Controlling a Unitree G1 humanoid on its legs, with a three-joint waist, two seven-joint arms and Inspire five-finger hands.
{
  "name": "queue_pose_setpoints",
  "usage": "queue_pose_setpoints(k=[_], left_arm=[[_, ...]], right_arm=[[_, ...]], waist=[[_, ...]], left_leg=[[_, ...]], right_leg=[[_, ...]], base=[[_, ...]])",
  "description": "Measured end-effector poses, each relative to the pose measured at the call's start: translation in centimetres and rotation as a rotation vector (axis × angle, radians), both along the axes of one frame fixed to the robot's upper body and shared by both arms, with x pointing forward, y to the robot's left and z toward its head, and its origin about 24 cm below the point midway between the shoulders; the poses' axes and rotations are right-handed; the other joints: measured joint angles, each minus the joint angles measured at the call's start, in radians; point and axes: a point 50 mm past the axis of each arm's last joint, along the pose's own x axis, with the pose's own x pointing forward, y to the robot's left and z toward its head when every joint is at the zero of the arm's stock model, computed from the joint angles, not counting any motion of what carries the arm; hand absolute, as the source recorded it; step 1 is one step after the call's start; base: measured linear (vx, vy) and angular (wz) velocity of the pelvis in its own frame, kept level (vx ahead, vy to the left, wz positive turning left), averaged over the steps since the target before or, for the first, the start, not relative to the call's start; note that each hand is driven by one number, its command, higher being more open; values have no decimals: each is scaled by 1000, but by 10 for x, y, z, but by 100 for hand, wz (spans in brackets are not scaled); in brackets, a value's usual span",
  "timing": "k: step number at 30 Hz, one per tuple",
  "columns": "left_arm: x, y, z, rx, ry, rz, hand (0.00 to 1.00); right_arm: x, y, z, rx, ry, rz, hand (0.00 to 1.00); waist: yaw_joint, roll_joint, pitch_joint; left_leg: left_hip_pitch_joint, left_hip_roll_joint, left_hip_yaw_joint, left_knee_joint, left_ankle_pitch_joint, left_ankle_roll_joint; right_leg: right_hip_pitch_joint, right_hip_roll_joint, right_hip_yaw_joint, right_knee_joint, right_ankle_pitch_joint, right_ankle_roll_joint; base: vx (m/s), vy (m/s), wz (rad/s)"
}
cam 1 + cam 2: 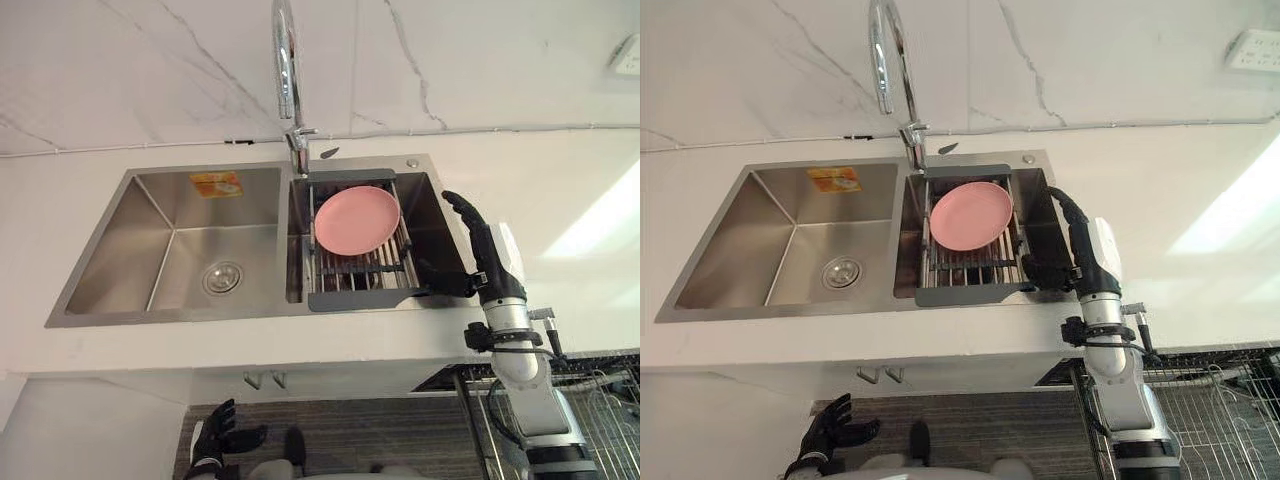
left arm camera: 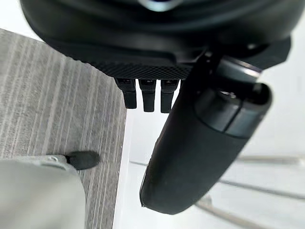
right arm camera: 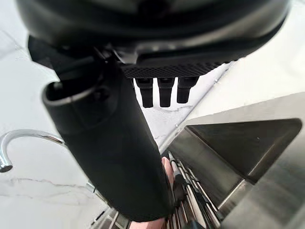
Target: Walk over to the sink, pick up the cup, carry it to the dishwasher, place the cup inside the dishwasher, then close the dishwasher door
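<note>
A steel double sink (image 1: 150, 230) is set into the white counter. Its right basin holds a dark drying rack (image 1: 360, 297) with a pink plate (image 1: 357, 220) leaning in it. My right hand (image 1: 487, 250) hovers over the sink's right edge beside the rack, open, with fingers straight (image 3: 164, 93) and its thumb (image 3: 109, 152) reaching toward the rack's near right corner. A sliver of the pink plate (image 3: 167, 171) shows past that thumb. My left hand (image 1: 215, 432) hangs low below the counter front, open, its fingers (image 2: 147, 95) relaxed above the grey floor.
A tall chrome faucet (image 1: 287, 70) rises behind the divider between the basins. The left basin has a round drain (image 1: 222, 277). A wire dishwasher rack (image 1: 1215, 400) sticks out at lower right under the counter. A marbled white wall stands behind.
</note>
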Motion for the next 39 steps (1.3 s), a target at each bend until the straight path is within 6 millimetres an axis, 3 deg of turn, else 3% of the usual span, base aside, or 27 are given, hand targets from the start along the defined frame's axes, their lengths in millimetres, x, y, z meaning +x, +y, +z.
queue_pose_setpoints(k=[17, 26, 27, 36, 39], left_arm=[[4, 12, 6, 27, -42, 38, 90], [17, 3, 9, -1, -98, 48, 90], [18, 3, 10, -2, -102, 60, 90], [24, 4, 12, 7, -117, 74, 90], [28, 4, 13, 6, -131, 75, 90]], right_arm=[[41, 15, 9, -261, 18, 103, 90], [54, 17, 25, -422, -42, 66, 90], [56, 17, 27, -433, -55, 57, 30], [66, 21, 38, -530, -131, 16, 30], [67, 32, 39, -570, -149, 80, 30]], waist=[[21, -27, 58], [22, -26, 94], [22, -26, 99], [23, -24, 117], [27, -21, 119]], left_leg=[[-38, -18, -25, 4, 6, 9], [-73, -12, -27, 4, 22, 13], [-78, -10, -27, 4, 24, 14], [-116, 3, -27, 0, 33, 10], [-120, 6, -27, 0, 34, 9]], right_leg=[[-24, -16, -31, 6, -4, 6], [-80, -11, -33, 45, -3, 5], [-86, -9, -33, 50, -3, 4], [-130, -2, -47, 66, 5, -6], [-133, 1, -53, 67, 6, -8]], base=[[1, -2, 5], [-64, 10, 1], [-97, 18, 1], [-49, 4, 1], [-15, -11, 5]])
